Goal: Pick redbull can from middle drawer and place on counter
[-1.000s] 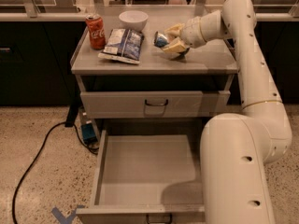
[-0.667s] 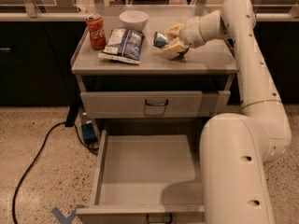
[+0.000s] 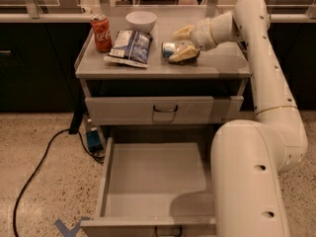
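The redbull can (image 3: 168, 49) lies on its side on the counter (image 3: 217, 65), right of the middle. My gripper (image 3: 181, 43) is at the can from the right. Its fingers stand apart: one finger (image 3: 183, 32) is above the can with a gap, the other (image 3: 183, 55) is low against the can's front and hides part of it. The middle drawer (image 3: 148, 181) is pulled out below and its floor is bare. My arm curves down the right side and covers the drawer's right wall.
A red cola can (image 3: 101, 32), a white bowl (image 3: 141, 20) and a blue-white snack bag (image 3: 130, 47) stand on the counter's left half. The drawer front above (image 3: 163, 110) is shut. A black cable (image 3: 39, 162) and a blue plug box (image 3: 93, 139) lie on the floor at the left.
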`<action>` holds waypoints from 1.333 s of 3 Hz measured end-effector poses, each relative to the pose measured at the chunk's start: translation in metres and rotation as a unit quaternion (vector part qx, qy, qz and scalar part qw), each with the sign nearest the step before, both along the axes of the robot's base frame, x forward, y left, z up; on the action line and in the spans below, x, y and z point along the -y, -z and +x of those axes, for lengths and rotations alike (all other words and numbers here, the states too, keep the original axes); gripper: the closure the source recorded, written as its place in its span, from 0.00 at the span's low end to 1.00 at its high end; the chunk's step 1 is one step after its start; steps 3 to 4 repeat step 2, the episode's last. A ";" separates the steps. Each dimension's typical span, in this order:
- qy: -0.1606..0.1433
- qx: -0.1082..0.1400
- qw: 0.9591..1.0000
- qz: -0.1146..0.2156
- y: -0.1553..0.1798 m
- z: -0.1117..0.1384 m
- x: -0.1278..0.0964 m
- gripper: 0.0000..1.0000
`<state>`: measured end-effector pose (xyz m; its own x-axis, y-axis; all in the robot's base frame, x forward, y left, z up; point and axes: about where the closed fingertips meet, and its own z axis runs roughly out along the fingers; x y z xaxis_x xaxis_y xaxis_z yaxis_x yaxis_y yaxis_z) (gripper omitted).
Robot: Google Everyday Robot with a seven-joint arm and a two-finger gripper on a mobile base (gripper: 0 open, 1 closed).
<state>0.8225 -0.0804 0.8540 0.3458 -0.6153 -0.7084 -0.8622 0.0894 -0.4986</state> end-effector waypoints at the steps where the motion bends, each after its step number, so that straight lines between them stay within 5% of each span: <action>1: 0.000 0.000 1.000 0.000 0.000 0.000 0.000 0.00; 4: 0.000 0.000 1.000 0.000 0.000 0.000 0.000 0.00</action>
